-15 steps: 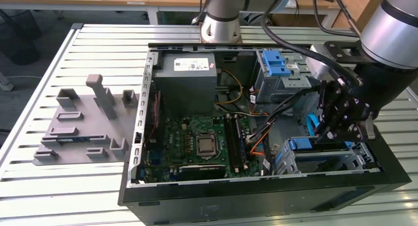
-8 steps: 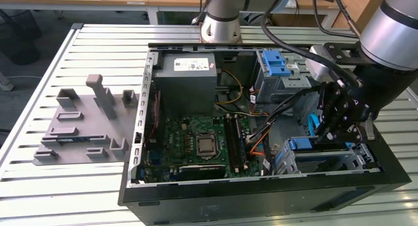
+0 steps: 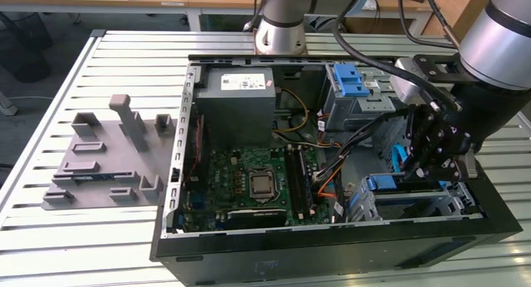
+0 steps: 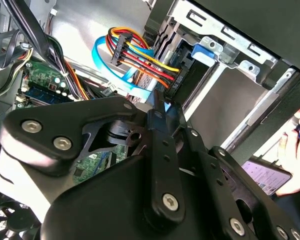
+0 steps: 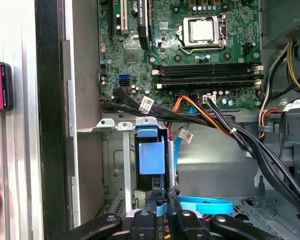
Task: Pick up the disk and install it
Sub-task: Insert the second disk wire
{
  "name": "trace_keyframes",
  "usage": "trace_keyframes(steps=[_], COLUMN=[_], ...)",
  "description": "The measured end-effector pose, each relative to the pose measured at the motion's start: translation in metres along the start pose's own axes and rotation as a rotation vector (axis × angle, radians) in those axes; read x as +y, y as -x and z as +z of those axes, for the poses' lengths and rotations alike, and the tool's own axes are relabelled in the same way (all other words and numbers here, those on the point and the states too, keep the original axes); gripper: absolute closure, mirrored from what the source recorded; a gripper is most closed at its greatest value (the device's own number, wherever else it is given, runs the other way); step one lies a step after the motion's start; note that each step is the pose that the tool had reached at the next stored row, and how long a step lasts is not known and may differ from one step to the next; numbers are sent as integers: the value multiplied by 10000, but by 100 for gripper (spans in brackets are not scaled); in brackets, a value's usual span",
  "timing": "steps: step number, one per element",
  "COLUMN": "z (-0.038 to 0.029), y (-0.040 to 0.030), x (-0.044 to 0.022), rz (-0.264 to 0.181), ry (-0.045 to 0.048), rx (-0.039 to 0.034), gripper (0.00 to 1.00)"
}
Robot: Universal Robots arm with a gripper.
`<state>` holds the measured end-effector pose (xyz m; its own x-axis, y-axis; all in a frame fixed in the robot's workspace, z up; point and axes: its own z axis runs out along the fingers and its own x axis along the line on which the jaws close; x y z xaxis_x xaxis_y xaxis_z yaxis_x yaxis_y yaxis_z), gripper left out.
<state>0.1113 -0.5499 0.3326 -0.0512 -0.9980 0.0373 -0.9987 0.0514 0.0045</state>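
Blue-framed disk standing on edge in the computer's drive cage.

In the first wrist view the disk (image 5: 151, 156) is seen edge-on: its bright blue plastic carrier faces the camera as an upright rectangle with a paler blue tab at one end. The metal face and label are hidden. It sits in a narrow slot between grey metal cage walls, and the gripper (image 5: 161, 209) is part open close to its near blue end. In the exterior view the disk (image 3: 387, 182) lies at about 4 o'clock inside the open case.
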Motion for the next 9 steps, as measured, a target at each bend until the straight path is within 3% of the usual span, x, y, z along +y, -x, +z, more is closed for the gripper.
trace_keyframes(steps=[4,9], z=[3,3], y=[0,0], x=[-1,-3], rz=[0,-1], ry=[3,3], rx=[-62,-67], gripper=[76,76])
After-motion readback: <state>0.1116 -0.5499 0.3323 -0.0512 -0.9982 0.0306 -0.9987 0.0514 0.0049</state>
